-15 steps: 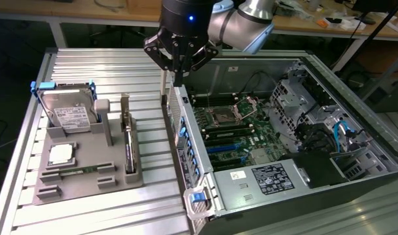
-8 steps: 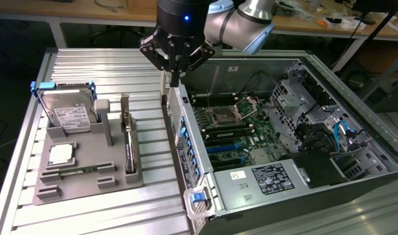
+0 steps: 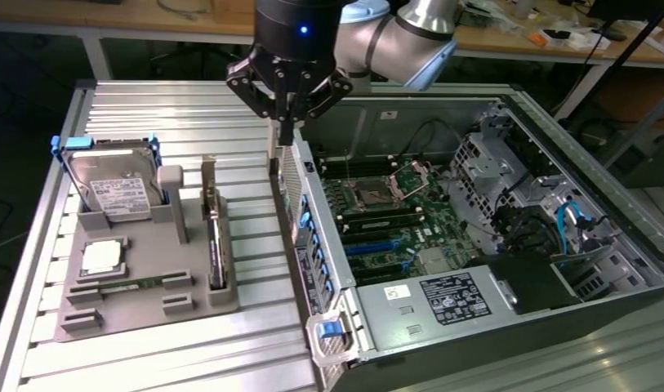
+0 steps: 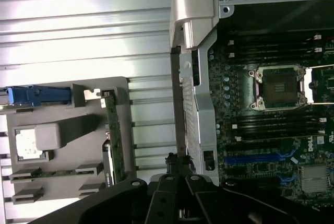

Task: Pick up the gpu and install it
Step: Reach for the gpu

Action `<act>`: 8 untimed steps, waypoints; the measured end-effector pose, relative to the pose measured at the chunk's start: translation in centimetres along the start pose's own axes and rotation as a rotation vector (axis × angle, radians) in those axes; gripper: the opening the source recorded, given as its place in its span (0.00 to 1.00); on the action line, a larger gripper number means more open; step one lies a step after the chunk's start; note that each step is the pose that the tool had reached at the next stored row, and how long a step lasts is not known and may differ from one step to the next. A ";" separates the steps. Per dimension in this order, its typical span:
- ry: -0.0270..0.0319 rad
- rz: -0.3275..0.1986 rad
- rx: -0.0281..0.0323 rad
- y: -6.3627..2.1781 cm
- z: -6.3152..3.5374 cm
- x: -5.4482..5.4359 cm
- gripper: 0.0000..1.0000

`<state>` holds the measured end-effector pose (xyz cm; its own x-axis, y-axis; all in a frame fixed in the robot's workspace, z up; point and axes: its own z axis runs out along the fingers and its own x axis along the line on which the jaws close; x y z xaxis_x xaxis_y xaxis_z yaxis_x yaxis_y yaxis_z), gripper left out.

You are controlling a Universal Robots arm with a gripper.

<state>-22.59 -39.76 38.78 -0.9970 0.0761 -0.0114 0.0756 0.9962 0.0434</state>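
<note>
gpu [image 3: 214,245] stands on edge in its slot of the grey holder [image 3: 146,314], untouched, so pick not done. Computer case [image 3: 441,327] sits open just beside the holder. Blue card slots [image 3: 364,245] on the board are bare, so install not done either. Further back, gripper [image 3: 287,114] hangs above the case wall facing the holder, fingers pinched together, holding nothing, not touching the gpu.

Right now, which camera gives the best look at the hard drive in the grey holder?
The exterior view: the hard drive stands in the grey holder with its white label facing the camera. The wrist view catches its blue carrier edge-on, label hidden.
</note>
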 end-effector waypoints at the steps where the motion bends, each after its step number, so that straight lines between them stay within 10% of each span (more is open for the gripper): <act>1: 0.0001 0.000 0.0000 -0.01 0.00 0.1 0.11; 8: 0.0006 0.000 0.0001 -0.04 0.01 0.6 0.11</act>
<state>-23.16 -39.77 38.76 -0.9970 0.0760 -0.0108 0.0755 0.9962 0.0433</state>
